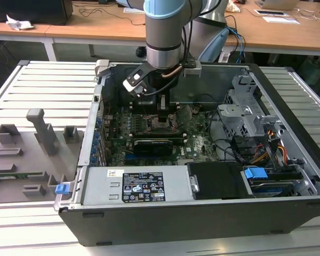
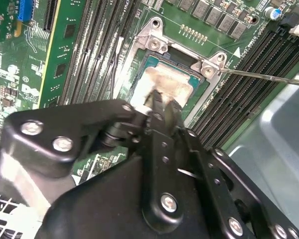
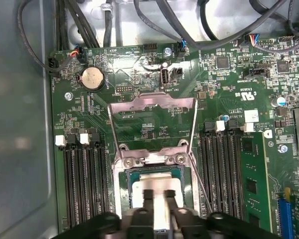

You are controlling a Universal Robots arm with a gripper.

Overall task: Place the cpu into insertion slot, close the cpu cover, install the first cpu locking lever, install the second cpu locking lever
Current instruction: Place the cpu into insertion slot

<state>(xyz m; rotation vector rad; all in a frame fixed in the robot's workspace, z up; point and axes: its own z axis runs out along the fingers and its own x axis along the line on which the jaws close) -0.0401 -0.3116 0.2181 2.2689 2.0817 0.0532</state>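
The cpu [image 3: 157,184] [image 2: 169,82] lies flat in the insertion slot [image 3: 123,191] on the green motherboard, its silvery-beige top facing up. My gripper [image 3: 159,195] [image 2: 158,99] [image 1: 165,112] stands right over the chip, tips at or just above its top. Its black fingers [image 3: 148,196] are still a little apart with nothing between them. The cpu cover [image 3: 152,105] is swung up and open behind the socket. One thin locking lever [image 2: 259,75] [image 3: 197,164] sticks out free beside the slot.
Black memory slots [image 3: 84,179] [image 3: 222,169] flank the socket on both sides. A long black card [image 1: 152,145], the power supply [image 1: 133,184] and a metal drive cage [image 1: 245,114] crowd the case. Cables [image 3: 189,35] hang behind the board. A grey fixture tray [image 1: 26,149] lies outside.
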